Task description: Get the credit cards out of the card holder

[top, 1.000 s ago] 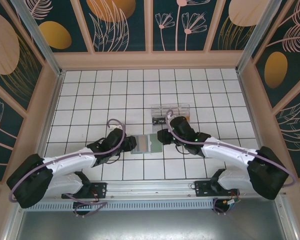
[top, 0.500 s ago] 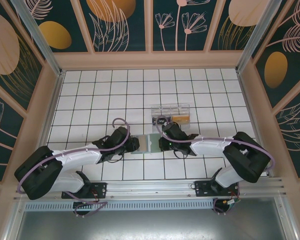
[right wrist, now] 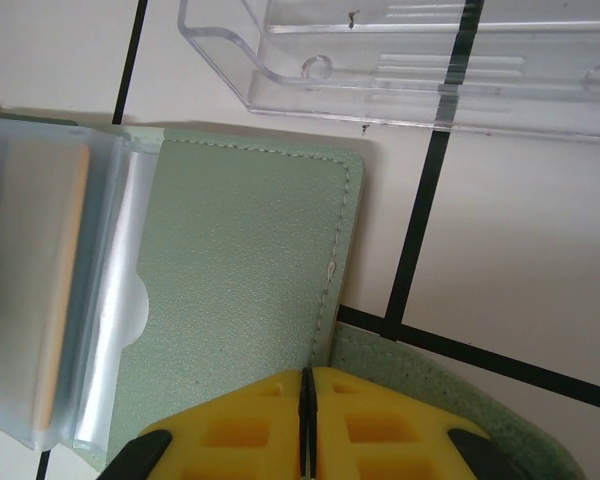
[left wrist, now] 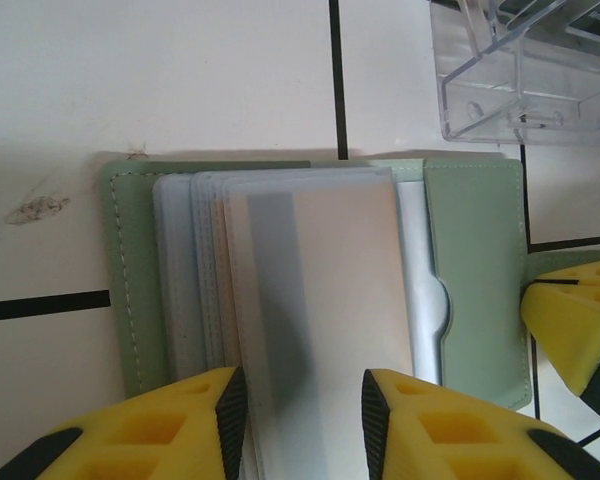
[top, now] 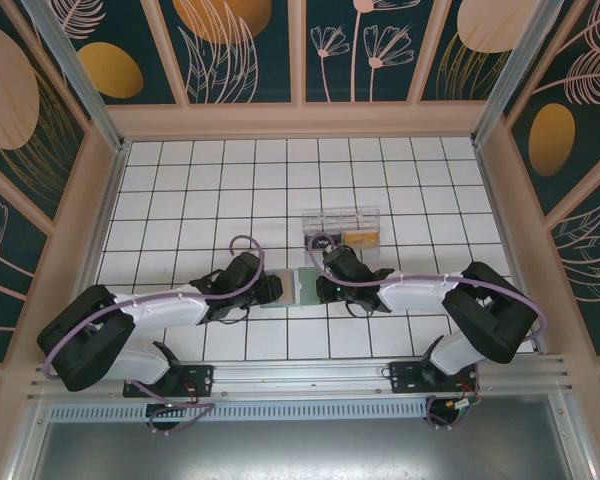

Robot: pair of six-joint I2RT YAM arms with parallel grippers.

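Right gripper [right wrist: 305, 385] has swung in, now pressed together on one open holder [left wrist: 475, 270], at its right edge. Left gripper [left wrist: 300, 410], spread, straddles the holder's stacked sleeves [left wrist: 180, 270]; one pale card [left wrist: 320, 290] tops them. One clear box [left wrist: 525, 60] lies just beyond; its label [top: 320, 241] is unreadable. Tiles [top: 180, 180] surround the holder.

Robot test cell, lab-type, is indicated: white gridded surface [top: 180, 190] boxed in by wood-framed panels [top: 235, 50] printed with leaves and flowers; left arm [top: 160, 312] and right arm [top: 420, 295] bolted to aluminium rail [top: 300, 372] at near edge.
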